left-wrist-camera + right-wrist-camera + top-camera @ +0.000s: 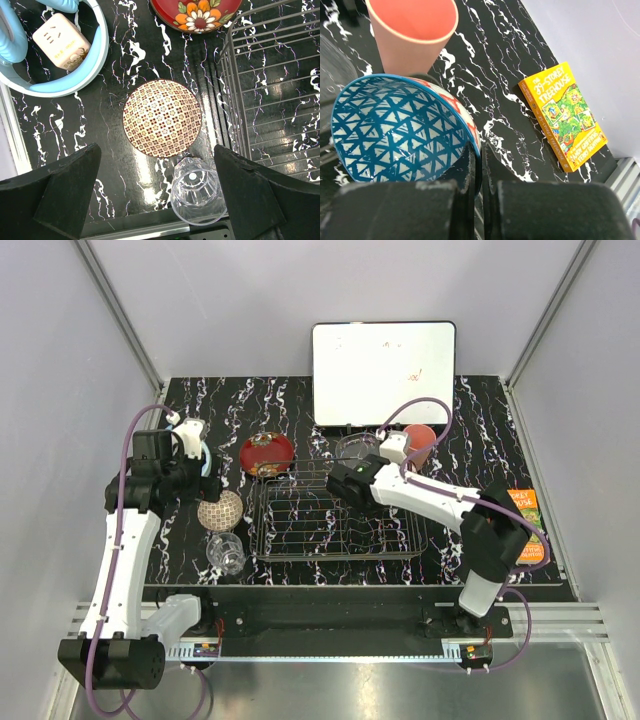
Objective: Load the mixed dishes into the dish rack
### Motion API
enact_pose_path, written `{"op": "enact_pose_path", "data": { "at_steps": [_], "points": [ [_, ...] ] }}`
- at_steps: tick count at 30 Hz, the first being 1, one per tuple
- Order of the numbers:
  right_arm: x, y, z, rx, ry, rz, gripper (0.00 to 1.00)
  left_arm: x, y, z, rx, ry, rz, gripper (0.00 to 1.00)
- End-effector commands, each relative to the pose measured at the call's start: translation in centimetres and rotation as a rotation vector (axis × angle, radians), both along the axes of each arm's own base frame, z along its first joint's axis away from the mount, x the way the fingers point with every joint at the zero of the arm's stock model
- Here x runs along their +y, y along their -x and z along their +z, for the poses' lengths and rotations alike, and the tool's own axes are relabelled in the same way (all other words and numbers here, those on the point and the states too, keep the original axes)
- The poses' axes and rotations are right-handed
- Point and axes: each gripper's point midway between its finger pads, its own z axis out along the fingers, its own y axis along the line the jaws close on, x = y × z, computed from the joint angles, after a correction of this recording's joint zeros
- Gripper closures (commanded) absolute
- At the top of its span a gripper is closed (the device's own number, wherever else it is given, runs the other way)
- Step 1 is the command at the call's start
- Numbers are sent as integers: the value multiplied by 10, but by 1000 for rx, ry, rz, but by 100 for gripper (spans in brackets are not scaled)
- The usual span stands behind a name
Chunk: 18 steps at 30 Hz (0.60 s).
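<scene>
- The left fingers (65, 195) are spread wide, grasping nothing, above the tabletop (115, 55).
- Beneath them the beige lattice-patterned bowl (162, 117) stands upright, and the small clear glass (196, 197) stands just beside it on the near side.
- The red lacquer bowl (267, 453) rests just beyond the far left corner of the dish rack (335, 525).
- The clear glass bowl (357, 448) sits just past the rack's far edge.
- The right fingers (555, 210) are clenched on the rim of the blue patterned bowl (395, 130), which is held tilted on edge over the rack's far side.
- The pink plastic cup (412, 35) stands close behind that bowl.
- A yellow book (563, 115) lies flat near the tabletop's right edge.
</scene>
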Motion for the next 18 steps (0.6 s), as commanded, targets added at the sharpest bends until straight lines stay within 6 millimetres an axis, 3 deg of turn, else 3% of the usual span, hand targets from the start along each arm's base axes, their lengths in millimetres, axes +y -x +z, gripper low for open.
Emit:
{"op": "enact_pose_path", "data": {
  "at_steps": [1, 7, 14, 16, 18],
  "points": [
    [-34, 26, 19, 157, 257, 24, 100, 3, -2, 11, -51, -20, 1, 1],
    [-36, 29, 21, 174, 265, 30, 100, 3, -2, 11, -51, -25, 0, 1],
    [-28, 30, 10, 233, 292, 43, 100, 4, -2, 12, -54, -25, 0, 1],
    [-24, 30, 3, 253, 311, 50, 82, 4, -2, 12, -56, -28, -3, 1],
    [-20, 30, -1, 262, 316, 54, 73, 5, -2, 10, -54, -35, -3, 1]
  ]
}}
